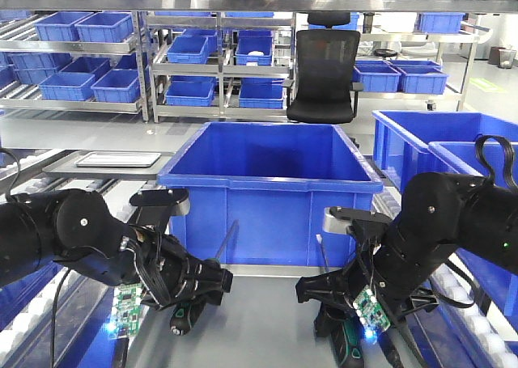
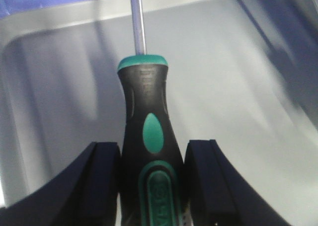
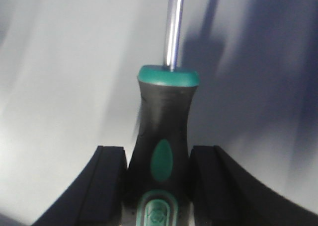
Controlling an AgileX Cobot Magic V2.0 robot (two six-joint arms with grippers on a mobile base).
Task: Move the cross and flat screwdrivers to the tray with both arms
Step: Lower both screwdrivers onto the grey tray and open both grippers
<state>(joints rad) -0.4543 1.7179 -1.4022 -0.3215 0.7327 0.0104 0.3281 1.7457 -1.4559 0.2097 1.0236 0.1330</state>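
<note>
My left gripper (image 1: 184, 310) is shut on a screwdriver (image 1: 181, 317) with a black-and-green handle; its steel shaft points up and away toward the blue bin. In the left wrist view the gripper (image 2: 153, 147) has both fingers (image 2: 104, 176) pressed on the handle (image 2: 149, 112), over the grey metal tray (image 2: 54, 22). My right gripper (image 1: 344, 329) is shut on a matching screwdriver (image 1: 350, 345). In the right wrist view the gripper (image 3: 158, 152) clamps its handle (image 3: 164, 112) above the tray floor (image 3: 64, 87). Both tips are too small to make out, so I cannot tell cross from flat.
A large blue bin (image 1: 271, 202) stands just behind the tray (image 1: 267, 269). More blue bins (image 1: 421, 141) stand at the right. A roller rail (image 1: 40, 303) runs along the left. Shelves of blue crates (image 1: 89, 57) and a black chair (image 1: 324, 77) are further back.
</note>
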